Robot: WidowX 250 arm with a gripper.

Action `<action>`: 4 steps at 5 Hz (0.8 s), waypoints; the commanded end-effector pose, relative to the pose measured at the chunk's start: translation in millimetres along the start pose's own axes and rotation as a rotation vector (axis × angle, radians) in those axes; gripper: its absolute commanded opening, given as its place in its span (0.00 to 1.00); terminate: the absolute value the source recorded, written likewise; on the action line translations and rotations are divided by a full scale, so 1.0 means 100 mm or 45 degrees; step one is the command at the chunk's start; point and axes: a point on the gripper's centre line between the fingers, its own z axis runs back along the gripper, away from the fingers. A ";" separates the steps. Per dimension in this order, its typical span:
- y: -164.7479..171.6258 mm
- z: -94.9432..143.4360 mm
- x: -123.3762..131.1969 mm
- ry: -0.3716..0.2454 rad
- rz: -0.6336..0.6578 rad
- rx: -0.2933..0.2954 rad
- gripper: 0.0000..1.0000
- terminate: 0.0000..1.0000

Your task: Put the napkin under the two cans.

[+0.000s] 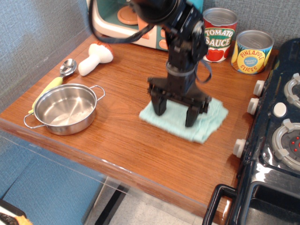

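Observation:
The pale mint-green napkin (pixel 208 123) lies flat on the wooden table, a little right of the middle. My gripper (pixel 176 111) points straight down onto it, with its two black fingers (pixel 159 105) spread wide and their tips on the cloth. The two cans stand at the back right against the wall: the red-and-green tomato sauce can (pixel 218 35) and the yellow-and-blue pineapple slices can (pixel 252 52). Bare wood separates the napkin from both cans. My arm hides part of the napkin's far edge.
A steel pot (pixel 65 108) sits at the front left. A spoon (pixel 68 67) and a toy mushroom (pixel 95 56) lie behind it. A toy appliance (pixel 126 21) stands at the back. A black stove (pixel 276 140) borders the table's right side.

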 end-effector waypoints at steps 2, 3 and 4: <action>-0.06 -0.25 0.69 0.029 0.024 0.003 1.00 0.00; -0.09 -0.08 0.70 0.063 0.033 -0.002 1.00 0.00; -0.14 0.36 0.88 -0.005 -0.004 -0.029 1.00 0.00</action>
